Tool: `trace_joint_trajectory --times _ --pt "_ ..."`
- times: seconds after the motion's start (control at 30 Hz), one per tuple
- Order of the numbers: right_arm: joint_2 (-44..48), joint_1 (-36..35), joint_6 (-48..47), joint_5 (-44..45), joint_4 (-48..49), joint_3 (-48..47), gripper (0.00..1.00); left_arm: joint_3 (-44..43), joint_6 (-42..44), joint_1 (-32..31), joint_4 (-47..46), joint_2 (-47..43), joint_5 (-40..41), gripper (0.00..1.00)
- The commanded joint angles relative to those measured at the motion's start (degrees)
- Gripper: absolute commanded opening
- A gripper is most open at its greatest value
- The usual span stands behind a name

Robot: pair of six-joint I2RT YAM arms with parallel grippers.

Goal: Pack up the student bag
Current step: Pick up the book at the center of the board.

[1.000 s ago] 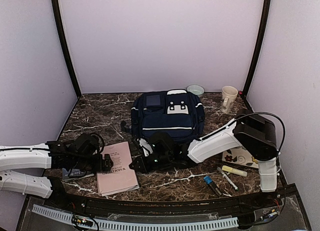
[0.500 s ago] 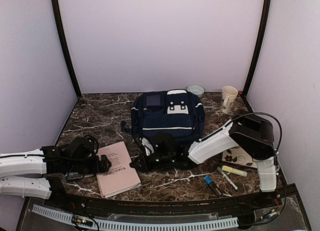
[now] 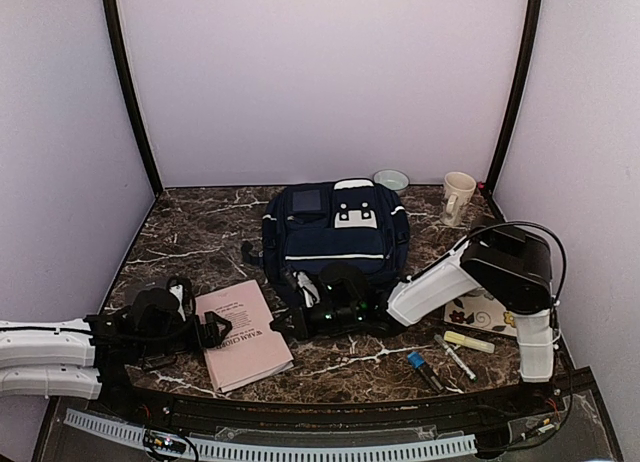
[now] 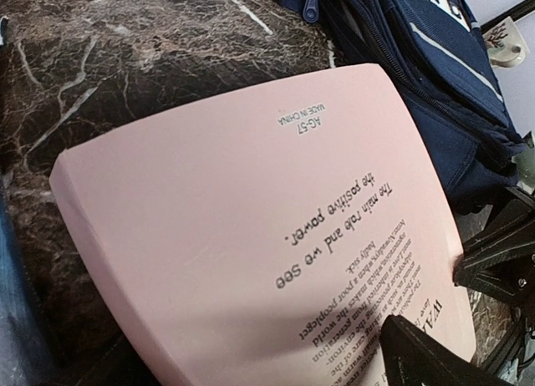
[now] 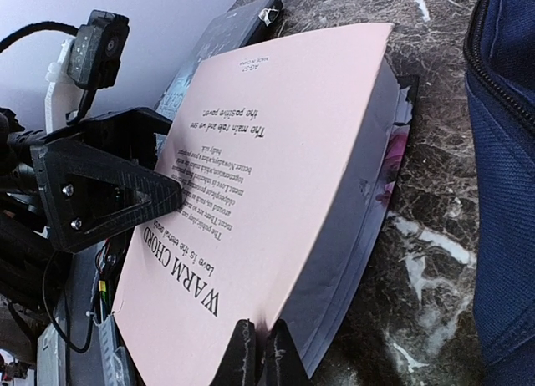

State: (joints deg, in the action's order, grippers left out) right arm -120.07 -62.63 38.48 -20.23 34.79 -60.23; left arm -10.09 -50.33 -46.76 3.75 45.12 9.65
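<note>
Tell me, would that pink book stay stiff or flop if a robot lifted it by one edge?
Probably floppy: the pink book has a soft-looking cover that visibly curves in the left wrist view. Its thick stack of pages suggests some weight, so it may sag. The smooth cover could slide easily on the marble table.

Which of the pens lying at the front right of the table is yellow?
The highlighter farthest right; the marker beside it has a blue cap and the thin pen is pale.
</note>
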Motion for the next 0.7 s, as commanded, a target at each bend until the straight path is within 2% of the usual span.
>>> trace_joint_trajectory --times 0.0,0.3,0.67 --pt "-0.8 1.9 -4.0 1.7 -3.4 2.7 0.00 4.0 0.9 0.2 -6.7 4.1 -3.4 0.99" --pt "-1.2 2.6 -3.2 0.7 -2.7 3.0 0.00 4.5 3.6 0.2 -23.3 10.4 -11.5 0.98" --pt "-0.8 2.6 -2.1 -0.5 -1.7 1.9 0.00 2.5 5.5 0.2 -25.8 -3.3 -19.8 0.98"
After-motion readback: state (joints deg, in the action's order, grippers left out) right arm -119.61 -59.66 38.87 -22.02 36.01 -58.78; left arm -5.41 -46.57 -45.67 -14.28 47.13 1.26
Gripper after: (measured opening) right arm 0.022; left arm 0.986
